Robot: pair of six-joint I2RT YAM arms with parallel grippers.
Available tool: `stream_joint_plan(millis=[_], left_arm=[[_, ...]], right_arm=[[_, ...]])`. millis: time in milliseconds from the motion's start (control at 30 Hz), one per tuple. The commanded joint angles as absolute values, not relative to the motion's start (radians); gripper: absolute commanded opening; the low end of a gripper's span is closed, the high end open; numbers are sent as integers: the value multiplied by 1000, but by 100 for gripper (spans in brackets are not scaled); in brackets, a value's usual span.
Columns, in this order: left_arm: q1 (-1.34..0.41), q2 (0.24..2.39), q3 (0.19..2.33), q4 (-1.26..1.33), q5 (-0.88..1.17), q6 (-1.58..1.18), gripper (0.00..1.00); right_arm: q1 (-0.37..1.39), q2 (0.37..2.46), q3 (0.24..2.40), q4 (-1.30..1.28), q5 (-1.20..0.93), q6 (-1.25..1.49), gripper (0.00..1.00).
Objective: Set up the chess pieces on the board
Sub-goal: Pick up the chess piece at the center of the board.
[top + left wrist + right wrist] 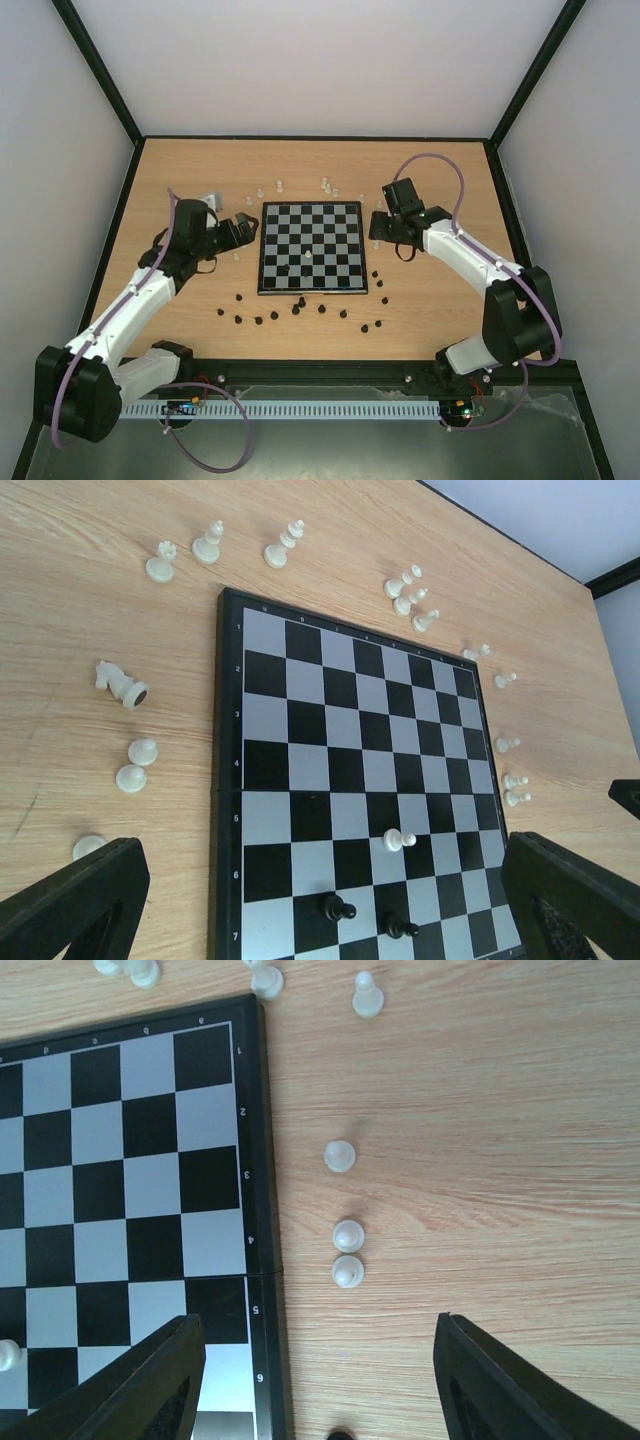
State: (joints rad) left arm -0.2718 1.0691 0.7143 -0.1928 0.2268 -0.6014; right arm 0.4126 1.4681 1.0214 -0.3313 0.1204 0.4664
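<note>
Wooden table (440, 300): light grain, black rim.
Board (311, 247): lies flat mid-table, between the two grippers.
Left gripper (243, 228): spread wide and empty, just off the board's left edge near the far corner. In its wrist view the board spans the gap between its fingers (80, 900).
Right gripper (385, 232): likewise wide and empty, just off the board's right edge near the far corner.
Black pieces (296, 309): strewn on the wood in a loose arc along the board's near edge and round its near-right corner, apart from both grippers. Two more (338, 908) stand on squares.
White pieces (279, 185): scattered beyond the far edge and beside the board.
White knight (120, 683): on its side, on the wood.
White pawn (398, 838): upright on a pale square.
Pawn pair (348, 1235): touching — on the wood just beside the board, ahead of the right gripper's gap.
</note>
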Motion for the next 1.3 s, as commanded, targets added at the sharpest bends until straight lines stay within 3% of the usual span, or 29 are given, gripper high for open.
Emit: stream_joint_plan(millis=[0, 233, 533, 1267], left_arm=[[-279, 1019, 682, -208, 218, -604, 100], [-338, 1009, 679, -210, 193, -611, 99], [-447, 978, 656, -222, 96, -643, 99], [-457, 896, 613, -227, -13, -655, 99]], right_arm=[[418, 1495, 1012, -369, 129, 445, 61], [419, 1610, 1100, -410, 150, 413, 53], [419, 1707, 1182, -423, 169, 402, 37], [419, 1821, 1174, -408, 209, 397, 18]])
